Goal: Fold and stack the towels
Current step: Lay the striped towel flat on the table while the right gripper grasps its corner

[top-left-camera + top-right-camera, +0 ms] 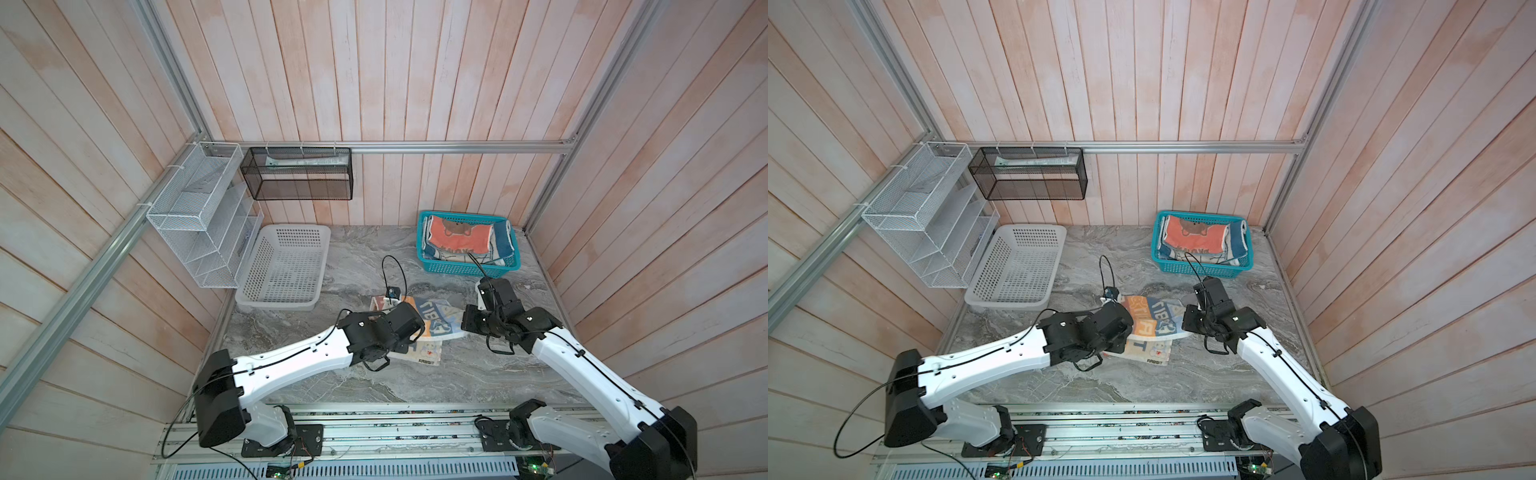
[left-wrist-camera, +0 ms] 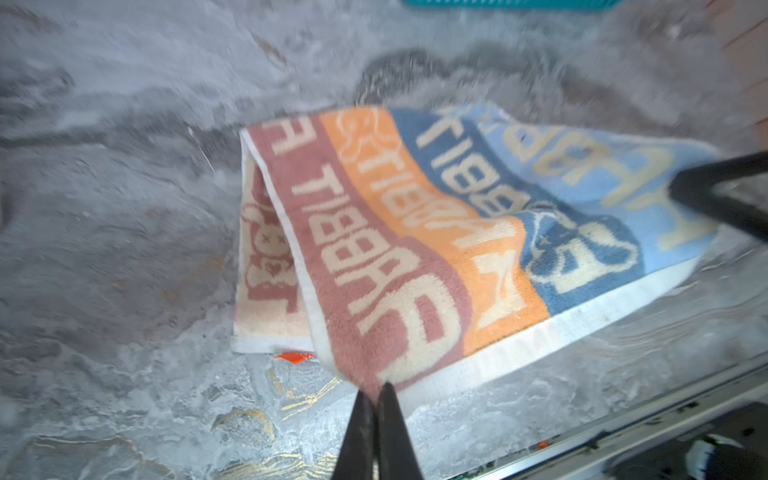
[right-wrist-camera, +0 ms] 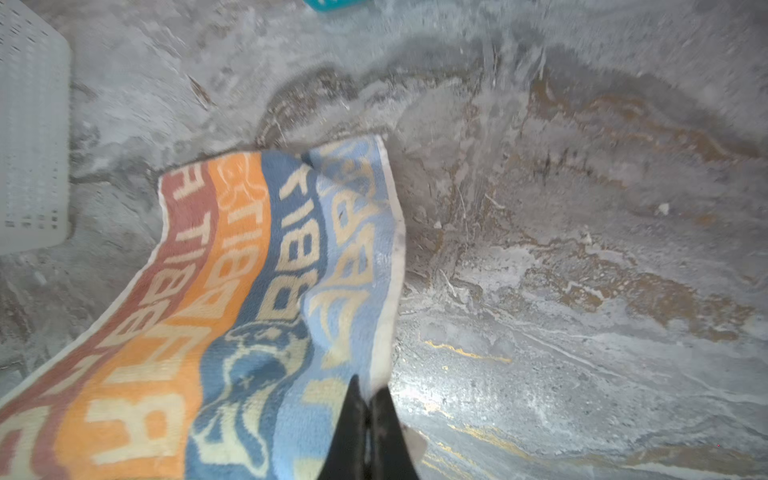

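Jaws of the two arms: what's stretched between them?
The block-lettered towel, each arm's jaws pinching one corner; both wrist views show it.

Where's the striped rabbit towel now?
In both top views the striped towel sits mid-table, just nearer than the teal basket, corners pinched by the left gripper and right gripper.

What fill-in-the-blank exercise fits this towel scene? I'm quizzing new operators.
1. The left gripper and the right gripper each pinch a corner of the towel lettered ____.
2. The coral-orange towel lies on top in the ____ basket.
3. In both top views the white basket sits to the ____ of the pinched towel.
Missing words: RABBIT; teal; left.
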Robot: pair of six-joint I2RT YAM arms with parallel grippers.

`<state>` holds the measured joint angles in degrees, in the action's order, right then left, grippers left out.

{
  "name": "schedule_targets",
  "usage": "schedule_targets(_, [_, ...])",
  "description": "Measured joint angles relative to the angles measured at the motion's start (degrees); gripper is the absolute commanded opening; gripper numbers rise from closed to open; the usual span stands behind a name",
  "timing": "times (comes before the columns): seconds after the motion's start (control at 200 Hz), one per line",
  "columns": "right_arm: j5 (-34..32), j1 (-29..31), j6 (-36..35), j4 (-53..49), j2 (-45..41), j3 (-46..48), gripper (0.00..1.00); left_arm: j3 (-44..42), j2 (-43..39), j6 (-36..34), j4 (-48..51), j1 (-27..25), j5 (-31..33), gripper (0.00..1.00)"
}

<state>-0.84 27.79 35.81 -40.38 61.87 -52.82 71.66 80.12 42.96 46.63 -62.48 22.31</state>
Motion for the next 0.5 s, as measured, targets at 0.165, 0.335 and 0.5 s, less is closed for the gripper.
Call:
schedule_targets(0.165, [-3.6, 8.2, 1.3, -6.9, 0.0, -12.4, 0.00, 5.0, -8.9, -3.7, 1.6, -0.1, 4.1, 0.00])
schedule_targets(0.335, [-6.1, 12.9, 2.0, -9.5, 2.3, -25.9, 0.00, 12.8, -12.8, -9.4, 2.7, 0.5, 6.3, 0.00])
schedule_targets(0.5, [-7.2, 12.7, 0.5, -9.5, 10.9, -33.0, 0.00, 19.6, -11.0, -13.8, 3.6, 9.9, 0.7, 0.00])
